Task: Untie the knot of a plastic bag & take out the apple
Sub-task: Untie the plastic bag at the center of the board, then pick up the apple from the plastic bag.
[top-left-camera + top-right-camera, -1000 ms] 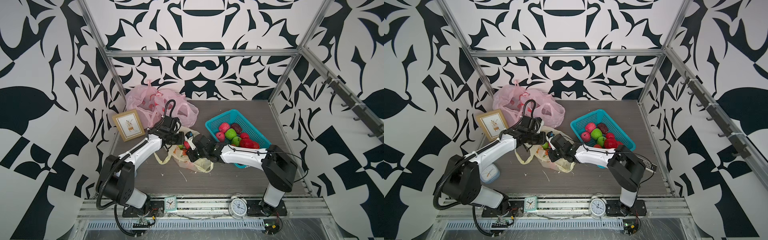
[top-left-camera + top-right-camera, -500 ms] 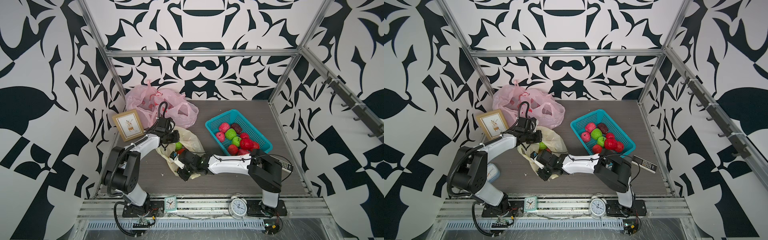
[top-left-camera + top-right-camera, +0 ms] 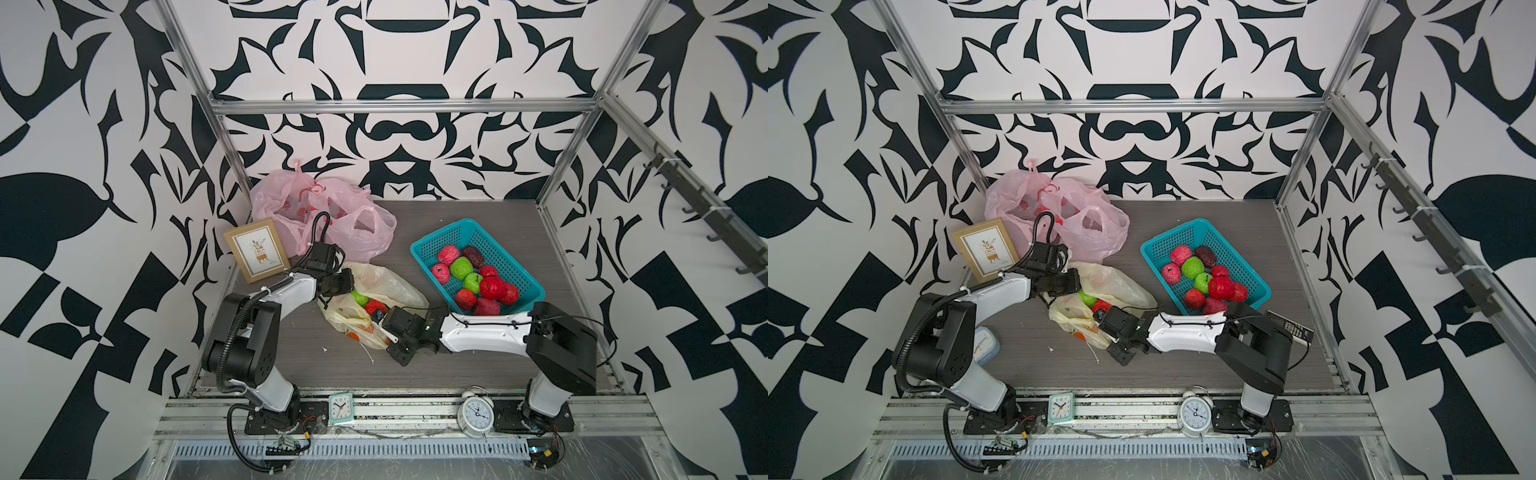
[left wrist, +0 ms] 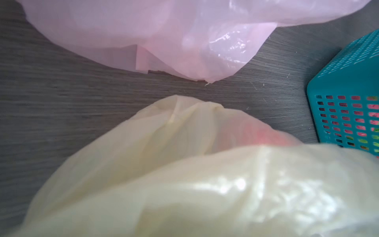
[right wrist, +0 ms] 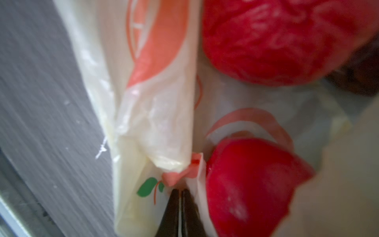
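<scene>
**1. Left gripper** (image 3: 338,284): sits at the left rim of the cream plastic bag (image 3: 388,282), touching its film. Its fingers are hidden by the arm in both top views and by film in the left wrist view, so clenched or released cannot be told. Risk: without a hold here, the whole bag probably drags with any pull from the other side.

**2. Plastic bag:** lies on the worktop (image 3: 478,374) with its mouth gaping. Whether its handles are tied or loose cannot be told.

**3. Green apple** (image 3: 360,298), **red apple** (image 3: 376,307): lie side by side inside the mouth. How much fruit lies deeper is blurred. Risk: either could roll out if the bag tips.

**4. Right gripper** (image 5: 178,195): clenched on a fold of printed film, just beside a red fruit. Risk: the thin film may tear or slip. It grips plastic and not fruit, so a lift would likely spill the contents.

**5. Teal basket** (image 3: 440,245): stands near, to the right. Its near corner is cut off by the right arm.
</scene>
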Action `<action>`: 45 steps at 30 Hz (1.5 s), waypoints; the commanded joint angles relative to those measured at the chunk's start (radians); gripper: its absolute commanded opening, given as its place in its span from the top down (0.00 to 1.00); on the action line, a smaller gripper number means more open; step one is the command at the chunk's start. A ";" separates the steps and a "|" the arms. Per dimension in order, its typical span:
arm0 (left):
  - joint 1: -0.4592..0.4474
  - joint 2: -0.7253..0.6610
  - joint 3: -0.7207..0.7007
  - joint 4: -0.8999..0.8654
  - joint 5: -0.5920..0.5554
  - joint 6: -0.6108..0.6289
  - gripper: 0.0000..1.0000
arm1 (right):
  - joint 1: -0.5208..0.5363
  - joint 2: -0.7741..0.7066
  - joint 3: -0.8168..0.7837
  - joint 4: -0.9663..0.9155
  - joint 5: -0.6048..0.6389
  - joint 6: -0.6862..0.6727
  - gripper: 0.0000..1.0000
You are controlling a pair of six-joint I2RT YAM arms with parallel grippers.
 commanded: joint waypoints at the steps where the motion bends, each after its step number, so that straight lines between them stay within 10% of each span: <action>1: 0.006 -0.055 -0.038 -0.018 0.010 -0.009 0.85 | -0.046 -0.036 -0.017 -0.020 0.038 0.039 0.90; 9: -0.058 -0.196 -0.066 -0.040 0.016 0.059 0.84 | -0.089 -0.161 -0.004 0.115 -0.210 0.054 0.71; 21: -0.188 -0.314 -0.017 -0.114 -0.018 0.090 0.83 | -0.145 -0.053 0.154 0.202 -0.159 0.139 0.62; 27: -0.188 -0.511 -0.042 -0.187 -0.147 0.054 0.56 | -0.145 -0.012 0.175 0.208 -0.017 0.201 0.58; 32: -0.188 -0.536 -0.019 -0.295 -0.132 0.061 0.54 | -0.147 0.009 0.228 0.064 0.135 0.205 0.59; 45: -0.188 -0.556 -0.048 -0.288 -0.104 0.044 0.26 | -0.144 0.061 0.250 0.122 0.012 0.280 0.42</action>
